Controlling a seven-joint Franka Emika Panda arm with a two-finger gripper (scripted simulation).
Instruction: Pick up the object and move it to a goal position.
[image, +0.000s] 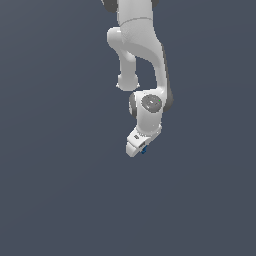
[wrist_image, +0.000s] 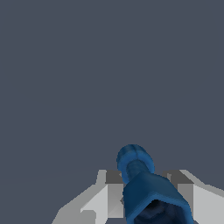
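The object (wrist_image: 142, 183) is a small dark-blue spool-like piece with a narrow stem and wider ends. In the wrist view it sits between my two pale fingers (wrist_image: 105, 197), which press on it from both sides. In the exterior view only a speck of the blue object (image: 143, 150) shows under the white gripper (image: 141, 148), which hangs from the arm in mid-picture and is shut on the piece. No goal marker is visible in either view.
A plain dark grey-blue surface (image: 60, 200) fills both views. The white arm (image: 140, 55) reaches down from the top of the exterior view. Nothing else shows.
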